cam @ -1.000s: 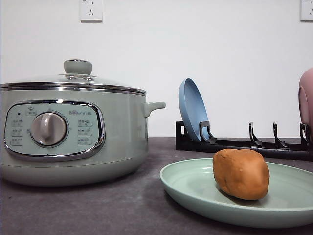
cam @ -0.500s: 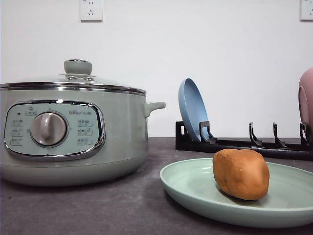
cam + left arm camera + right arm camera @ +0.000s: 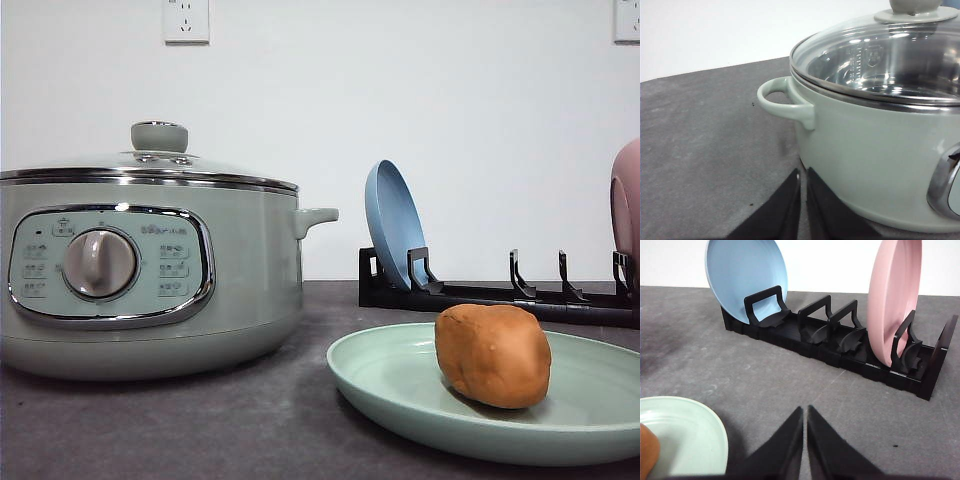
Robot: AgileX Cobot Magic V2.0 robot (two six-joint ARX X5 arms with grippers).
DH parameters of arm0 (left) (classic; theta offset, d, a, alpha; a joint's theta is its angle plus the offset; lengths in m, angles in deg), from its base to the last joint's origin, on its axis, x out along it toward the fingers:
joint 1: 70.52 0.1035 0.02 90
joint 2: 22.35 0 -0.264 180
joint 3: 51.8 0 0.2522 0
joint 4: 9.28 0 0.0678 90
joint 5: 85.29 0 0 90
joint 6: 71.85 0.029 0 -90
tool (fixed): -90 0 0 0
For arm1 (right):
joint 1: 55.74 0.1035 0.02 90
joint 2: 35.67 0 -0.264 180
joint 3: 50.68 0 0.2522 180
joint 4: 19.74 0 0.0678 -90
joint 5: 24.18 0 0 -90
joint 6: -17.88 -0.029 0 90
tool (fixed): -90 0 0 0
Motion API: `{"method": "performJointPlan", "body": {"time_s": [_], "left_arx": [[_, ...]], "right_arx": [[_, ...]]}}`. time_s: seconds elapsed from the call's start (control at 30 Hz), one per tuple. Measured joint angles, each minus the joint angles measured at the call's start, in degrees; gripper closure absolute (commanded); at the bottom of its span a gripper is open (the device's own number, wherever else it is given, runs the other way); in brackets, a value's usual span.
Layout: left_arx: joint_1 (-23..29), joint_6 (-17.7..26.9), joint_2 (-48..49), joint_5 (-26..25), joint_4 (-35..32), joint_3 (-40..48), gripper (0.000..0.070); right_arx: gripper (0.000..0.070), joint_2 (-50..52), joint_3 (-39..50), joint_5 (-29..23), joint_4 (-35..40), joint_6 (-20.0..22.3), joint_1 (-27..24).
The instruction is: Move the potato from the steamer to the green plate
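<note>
Potato: it lies on the green plate, nearest the front camera, at the right of the dark table. The right wrist view catches just an orange sliver of it at the frame's edge.
Green plate: flat on the table in front of the rack. The right wrist view shows a bare part of its rim, near the fingers.
Right gripper: its black fingers are pressed together with nothing between them, well above the table, short of the rack.
Left gripper: fingers likewise closed and empty, above the table, short of the steamer.
Steamer: at the left, lid on. The front view gives the control panel, the round knob and the lid knob; the left wrist view looks through the glass lid to a shiny metal interior.
Dish rack: black, behind the plate. The front view shows the blue plate upright at its left end and a cropped pink plate; the right wrist view shows the pink plate cut off at the top, standing near the other end, with free slots between.
Wall: white, with a socket above the steamer.
</note>
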Motion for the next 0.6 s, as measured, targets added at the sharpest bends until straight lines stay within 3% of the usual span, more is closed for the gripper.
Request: {"method": "performJointPlan", "body": {"time_s": [0.6], "left_arx": [[0.0,0.0,0.0,0.0,0.0,0.0,0.0685]], "right_arx": [[0.07,0.0,0.0,0.0,0.0,0.0,0.0]]}}
